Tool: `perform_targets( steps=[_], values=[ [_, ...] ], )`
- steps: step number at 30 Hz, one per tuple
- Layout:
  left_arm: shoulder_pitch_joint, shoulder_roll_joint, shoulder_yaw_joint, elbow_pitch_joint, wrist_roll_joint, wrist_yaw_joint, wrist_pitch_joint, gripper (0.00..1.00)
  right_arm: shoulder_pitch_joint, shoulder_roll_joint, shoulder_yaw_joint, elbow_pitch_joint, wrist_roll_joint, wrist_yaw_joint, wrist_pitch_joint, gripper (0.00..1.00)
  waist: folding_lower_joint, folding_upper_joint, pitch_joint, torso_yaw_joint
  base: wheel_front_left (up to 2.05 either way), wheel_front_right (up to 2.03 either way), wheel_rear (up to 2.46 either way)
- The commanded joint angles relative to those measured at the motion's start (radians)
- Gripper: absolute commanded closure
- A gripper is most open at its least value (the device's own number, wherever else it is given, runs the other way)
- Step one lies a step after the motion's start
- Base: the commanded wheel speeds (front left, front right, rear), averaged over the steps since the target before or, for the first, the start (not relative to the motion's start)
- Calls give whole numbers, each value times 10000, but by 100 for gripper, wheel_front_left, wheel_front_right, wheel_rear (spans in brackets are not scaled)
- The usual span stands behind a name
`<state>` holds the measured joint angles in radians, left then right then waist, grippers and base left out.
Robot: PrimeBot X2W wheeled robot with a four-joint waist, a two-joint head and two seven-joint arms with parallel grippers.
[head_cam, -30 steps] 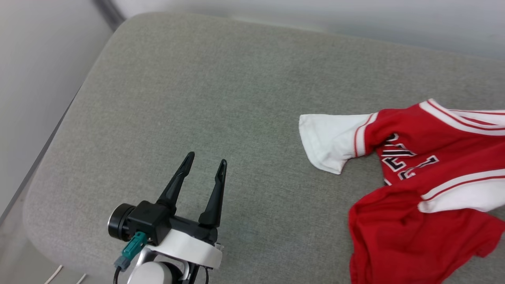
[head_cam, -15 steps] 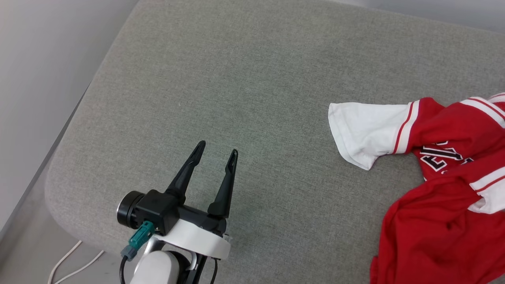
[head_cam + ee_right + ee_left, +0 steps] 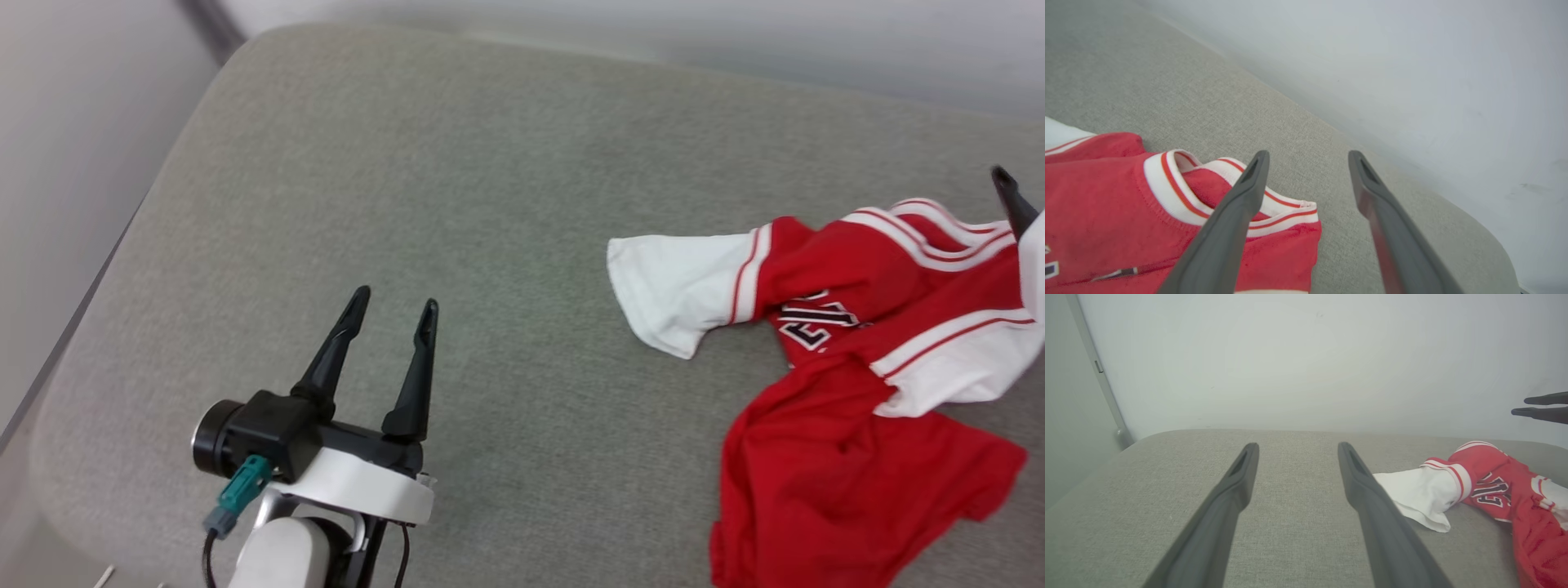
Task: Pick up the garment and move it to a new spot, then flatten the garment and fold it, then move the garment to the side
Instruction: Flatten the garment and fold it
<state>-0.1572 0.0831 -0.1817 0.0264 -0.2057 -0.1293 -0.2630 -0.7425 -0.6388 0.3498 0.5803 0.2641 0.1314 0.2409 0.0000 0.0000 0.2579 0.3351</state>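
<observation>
Red garment [image 3: 849, 457] lies crumpled on the right side of the grey cushion [image 3: 490, 188], white sleeve pointing left. Left gripper [image 3: 396, 297] near left, fingers spread, empty, well apart from it. Right gripper [image 3: 1309, 153] spread wide, empty, over the collar at far right.

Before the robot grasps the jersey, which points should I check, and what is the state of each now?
1. Right gripper open: ok.
2. Right gripper above the collar of the garment: ok, partly over it.
3. Garment gripped: not ok, neither gripper touches it.
4. Left gripper open: ok, over bare cushion.
5. Garment flat: not ok, crumpled.
</observation>
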Motion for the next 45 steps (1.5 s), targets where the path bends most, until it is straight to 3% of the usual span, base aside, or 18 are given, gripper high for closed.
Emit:
perform_targets(
  steps=[1, 8, 17, 22, 27, 31, 41, 45],
  values=[
    [123, 28, 99, -41, -8, -10, -25, 0, 90, 174, -203, -105, 181, -13, -287, 0, 0, 0, -472, -493, 0, 0, 0],
    [371, 97, 775, -293, -99, -9, -25, 0, 1354, 1187, -1261, -1444, 729, -13, -2017, 0, 0, 0, -1102, -1521, 0, 0, 0],
    [451, 233, 1223, -589, -195, -9, -25, 0, 4390, 2938, -3200, -4004, 748, -11, -3367, 0, 0, 0, -1269, -2558, 0, 0, 0],
    [603, 491, 1029, -228, -270, -11, -25, 0, 5692, 3956, -3894, -5051, 672, -10, -3953, 0, 0, 0, -1234, -3021, 0, 0, 0],
    [136, 1006, 497, 393, -492, -11, 313, 0, 6124, 4480, -4126, -5548, 552, -11, -4138, 0, 0, 0, -1007, -3488, 0, 0, 0],
    [-880, 1640, -137, 585, -1050, -9, 1623, 0, 6015, 4545, -4212, -5748, 503, -10, -4122, 0, 0, 0, -690, -3842, 0, 0, 0],
    [-4502, 3471, -2384, 1945, -3311, -9, 7882, 0, 5629, 4625, -4171, -5711, 504, -10, -4223, 0, 0, 0, 206, -4525, 0, 0, 0],
    [-5493, 4014, -2878, 2508, -3582, -9, 9247, 0, 5525, 4700, -4027, -5505, 450, -11, -4342, 0, 0, 0, 498, -4831, 0, 0, 0]
  ],
)
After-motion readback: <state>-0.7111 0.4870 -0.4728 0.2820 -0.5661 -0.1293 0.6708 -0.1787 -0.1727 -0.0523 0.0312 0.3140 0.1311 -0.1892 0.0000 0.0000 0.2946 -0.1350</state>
